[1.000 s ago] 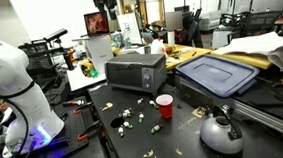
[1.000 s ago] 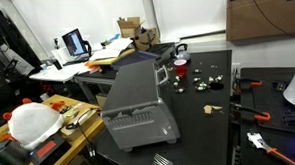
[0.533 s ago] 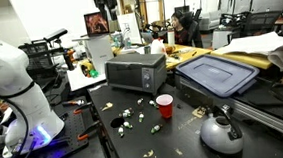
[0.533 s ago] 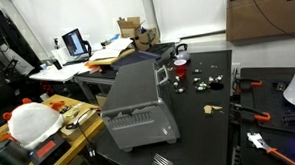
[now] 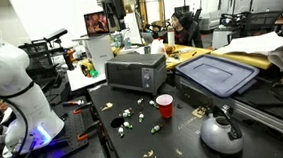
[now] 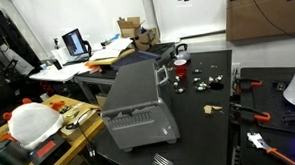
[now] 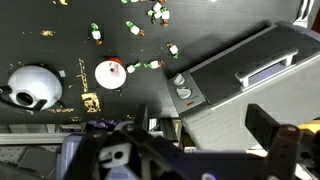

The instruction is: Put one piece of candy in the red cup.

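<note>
- Tabletop (image 5: 181, 146): flat, matte black surface under everything else.
- Toaster oven (image 5: 136, 72): boxy grey metal with a dark front.
- Kettle (image 5: 222, 134): round, shiny silver.
- Gripper (image 7: 178, 125): dark jaws spread wide, nothing between them, high over the table.
- Red cup (image 5: 165, 106): tapered plastic, white inside, upright between oven and kettle.
- Candy (image 5: 127, 117): small pieces scattered near the cup.

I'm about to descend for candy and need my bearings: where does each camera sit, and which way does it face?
In an exterior view: low by the kettle, facing across the red cup to the toaster oven; white arm at frame left.
In an exterior view: close beside the toaster oven, facing past it to the cup; robot hard to make out.
Wrist view: high, facing straight down; gripper along the bottom.
All three share cup, oven and candy.
</note>
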### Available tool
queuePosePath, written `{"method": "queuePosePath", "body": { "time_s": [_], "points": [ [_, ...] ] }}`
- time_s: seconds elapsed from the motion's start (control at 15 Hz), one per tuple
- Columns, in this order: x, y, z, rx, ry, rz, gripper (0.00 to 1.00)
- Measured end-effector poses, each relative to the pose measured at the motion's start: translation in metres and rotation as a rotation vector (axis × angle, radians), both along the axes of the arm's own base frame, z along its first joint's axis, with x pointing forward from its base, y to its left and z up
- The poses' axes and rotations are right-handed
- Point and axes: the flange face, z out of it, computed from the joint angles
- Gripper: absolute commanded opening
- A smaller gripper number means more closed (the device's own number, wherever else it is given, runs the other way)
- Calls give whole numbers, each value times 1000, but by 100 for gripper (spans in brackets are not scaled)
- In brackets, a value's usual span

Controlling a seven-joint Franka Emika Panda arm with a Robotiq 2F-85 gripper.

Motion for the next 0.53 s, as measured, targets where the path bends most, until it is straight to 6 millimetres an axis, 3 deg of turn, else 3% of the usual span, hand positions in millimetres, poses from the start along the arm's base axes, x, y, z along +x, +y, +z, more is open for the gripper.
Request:
{"method": "queuePosePath", "body": {
  "time_s": [0.53],
  "points": [
    [22,-10,-61,38,68,-75,100]
  ]
}}
